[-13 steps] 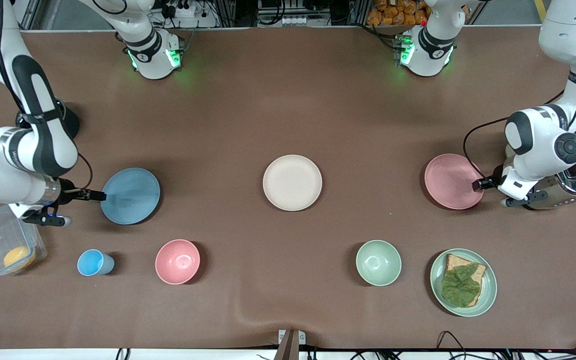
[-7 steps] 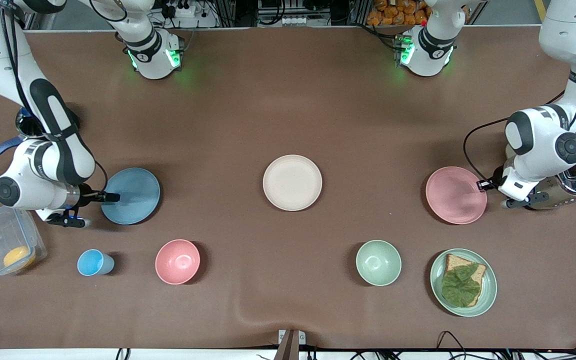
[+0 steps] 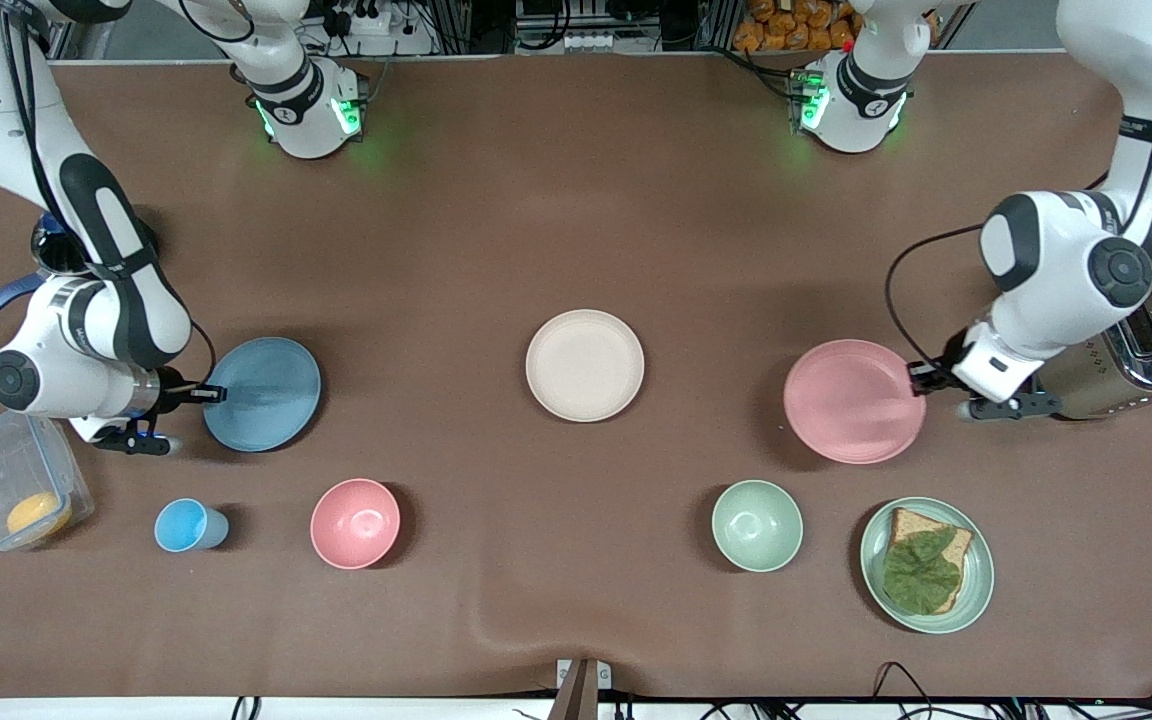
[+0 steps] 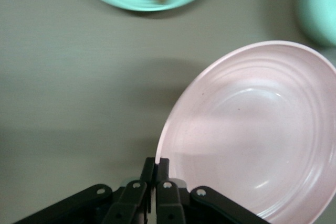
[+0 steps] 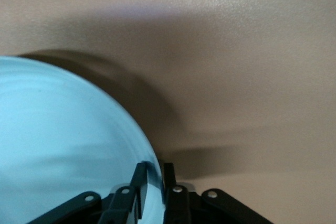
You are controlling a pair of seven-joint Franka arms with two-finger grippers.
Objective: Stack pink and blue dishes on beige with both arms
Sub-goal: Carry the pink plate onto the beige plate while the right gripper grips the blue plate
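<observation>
1. The left arm (image 3: pixel 1056 270) reaches down from the left arm's end of the table, elbow bent over the toaster (image 3: pixel 1151 360). It has swung toward the table's middle since a second ago.
2. The right arm (image 3: pixel 86 330) is folded low at the right arm's end of the table, forearm level. It has drawn in closer to its plate than a second ago.
3. The pink plate (image 3: pixel 854 401) hangs tilted in the air, carried toward the middle. A second ago it lay beside the toaster.
4. The blue plate (image 3: pixel 262 393) sits about where it was, near the right arm's end.
5. The beige plate (image 3: pixel 584 365) lies bare at the table's middle, unmoved.
6. The left gripper (image 3: pixel 920 380) pinches the pink plate's rim, fingers (image 4: pixel 161 167) nearly together.
7. The right gripper (image 3: pixel 208 393) is closing on the blue plate's rim, fingers (image 5: pixel 140 174) narrowly apart on either face.
</observation>
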